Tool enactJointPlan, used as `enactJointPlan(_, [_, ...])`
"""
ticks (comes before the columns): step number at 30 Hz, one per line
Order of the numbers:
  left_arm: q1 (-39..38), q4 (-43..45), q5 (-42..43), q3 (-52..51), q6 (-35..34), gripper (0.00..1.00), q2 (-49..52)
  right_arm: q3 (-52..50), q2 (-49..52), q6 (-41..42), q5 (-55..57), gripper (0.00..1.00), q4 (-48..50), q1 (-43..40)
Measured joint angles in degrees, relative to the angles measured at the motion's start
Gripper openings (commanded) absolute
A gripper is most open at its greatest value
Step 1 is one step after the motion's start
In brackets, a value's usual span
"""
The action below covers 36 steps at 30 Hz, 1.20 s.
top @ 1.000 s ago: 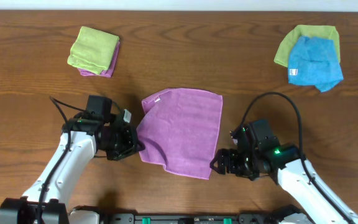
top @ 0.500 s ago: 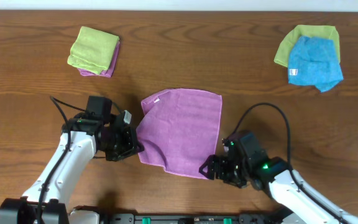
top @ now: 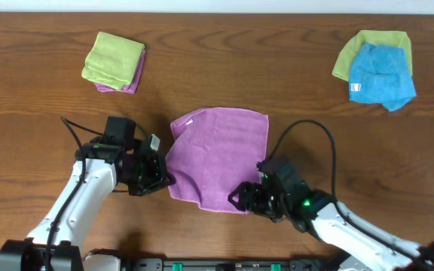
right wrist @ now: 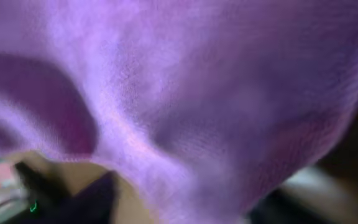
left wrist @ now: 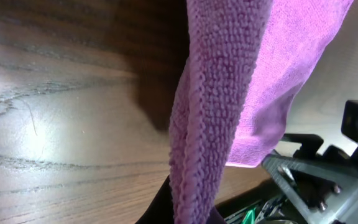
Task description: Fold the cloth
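the cloth lies between left tool and right tool.

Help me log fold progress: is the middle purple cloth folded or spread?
Spread, not folded: the cloth shows as one open sheet in the overhead view, its left edge lifted at the left pincer.

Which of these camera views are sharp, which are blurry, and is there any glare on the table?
Overhead: sharp and evenly lit, the cloth crisp, shadows only soft. Left wrist: the cloth's weave is in focus, with bright glare on the table at left and a dark shadow beside the fabric. Right wrist: the cloth fills the frame, badly out of focus.
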Motion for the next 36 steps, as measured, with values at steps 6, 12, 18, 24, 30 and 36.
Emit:
enactJointPlan(6, [0.0,-1.3,0.3,0.0,1.2,0.06,0.0,-0.3,2.5,-0.1,2.0,0.01,0.2,-0.1])
enactJointPlan(12, [0.0,-6.3,-0.3,0.0,6.7,0.06,0.0,-0.4,-6.3,-1.7,4.7,0.01,-10.1,-1.8])
enactJointPlan(18, [0.0,-7.1,0.0,0.0,10.3,0.06,0.0,1.1,-19.4,-3.2,7.8,0.01,-22.2,-2.0])
enactJointPlan(24, [-2.6,-6.9,0.2,-0.1,10.7,0.06,0.0,1.4,-23.8,-3.5,9.6,0.01,-24.6,-2.0])
enactJointPlan(30, [-7.6,-6.5,-0.1,-1.6,10.0,0.06,0.0,2.1,-23.7,-3.6,12.2,0.01,-29.4,-2.0])
enactJointPlan(36, [-8.4,-4.2,0.4,-2.0,8.0,0.06,0.0,6.4,-23.7,-3.8,15.3,0.01,-35.4,-2.0])
